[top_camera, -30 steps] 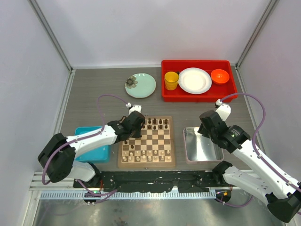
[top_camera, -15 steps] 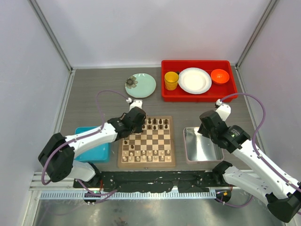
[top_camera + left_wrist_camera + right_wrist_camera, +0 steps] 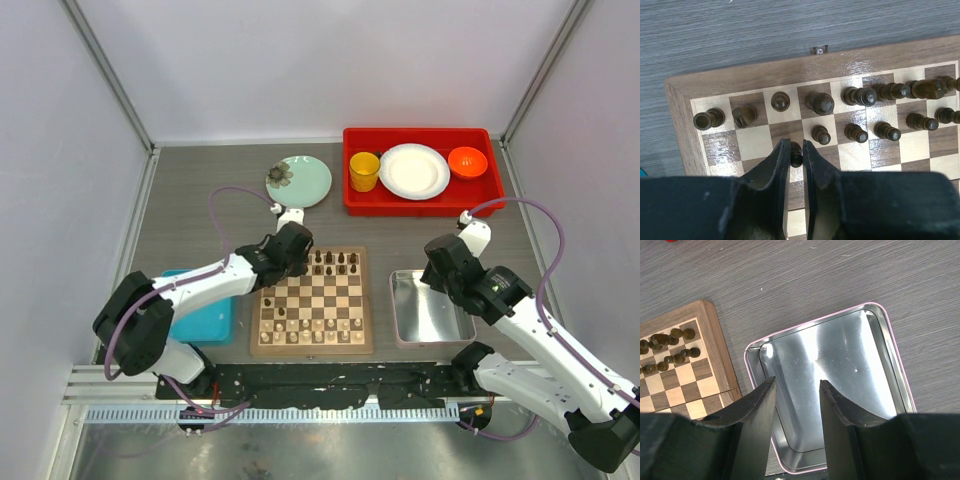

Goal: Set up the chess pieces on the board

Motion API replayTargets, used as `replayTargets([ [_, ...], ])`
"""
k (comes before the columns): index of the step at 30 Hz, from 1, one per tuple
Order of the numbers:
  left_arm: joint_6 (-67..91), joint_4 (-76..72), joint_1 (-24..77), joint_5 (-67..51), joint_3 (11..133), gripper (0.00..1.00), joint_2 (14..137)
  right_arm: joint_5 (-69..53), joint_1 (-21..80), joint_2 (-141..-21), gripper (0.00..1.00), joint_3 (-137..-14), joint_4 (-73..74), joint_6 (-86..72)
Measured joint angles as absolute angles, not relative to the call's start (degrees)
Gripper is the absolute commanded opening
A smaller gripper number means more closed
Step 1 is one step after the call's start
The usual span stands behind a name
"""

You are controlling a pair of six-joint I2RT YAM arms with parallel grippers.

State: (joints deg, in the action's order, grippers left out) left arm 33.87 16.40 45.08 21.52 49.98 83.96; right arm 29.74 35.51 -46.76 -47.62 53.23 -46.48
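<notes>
The board lies between the two arms, with dark chess pieces on its far rows and pale ones on its near rows. My left gripper hangs over the board's far left part, shut on a dark pawn pinched between the fingertips. Past it, dark pieces stand in the back row and pawns in the row in front. My right gripper hovers open over the silver tray, with nothing between its fingers.
A red tray at the back right holds a yellow cup, a white plate and an orange bowl. A pale green plate lies behind the board. A blue tray sits under the left arm.
My left gripper has moved a little farther back and to the right over the board's far left corner, still shut on the pawn. The right arm has not moved.
</notes>
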Motion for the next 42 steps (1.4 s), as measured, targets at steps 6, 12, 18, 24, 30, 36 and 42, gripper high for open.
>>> replayTargets([
  [6, 33.39, 15.77, 44.16, 21.74, 50.02, 0.18, 84.40, 29.74, 35.51, -46.76, 0.45, -47.62, 53.23, -46.48],
  [12, 32.67, 15.03, 43.72, 21.74, 50.02, 0.18, 85.38, 29.74, 35.51, -46.76, 0.46, -47.62, 53.23, -46.48],
  [18, 32.53, 14.24, 43.72, 21.69, 50.02, 0.20, 85.56, 29.74, 35.51, -46.78, 0.45, -47.62, 53.23, -46.46],
  [24, 32.53, 13.58, 43.70, 21.65, 50.02, 0.20, 85.93, 29.74, 35.51, -46.78, 0.45, -47.62, 53.23, -46.48],
  [30, 32.53, 13.54, 43.68, 21.67, 50.02, 0.20, 86.46, 29.74, 35.51, -46.78, 0.45, -47.62, 53.23, -46.46],
  [36, 32.53, 13.52, 43.62, 21.65, 50.02, 0.20, 86.48, 29.74, 35.51, -46.89, 0.46, -47.62, 53.23, -46.46],
  [42, 32.53, 13.54, 43.46, 21.61, 50.02, 0.20, 86.50, 29.74, 35.48, -46.89, 0.46, -47.62, 53.23, -46.44],
])
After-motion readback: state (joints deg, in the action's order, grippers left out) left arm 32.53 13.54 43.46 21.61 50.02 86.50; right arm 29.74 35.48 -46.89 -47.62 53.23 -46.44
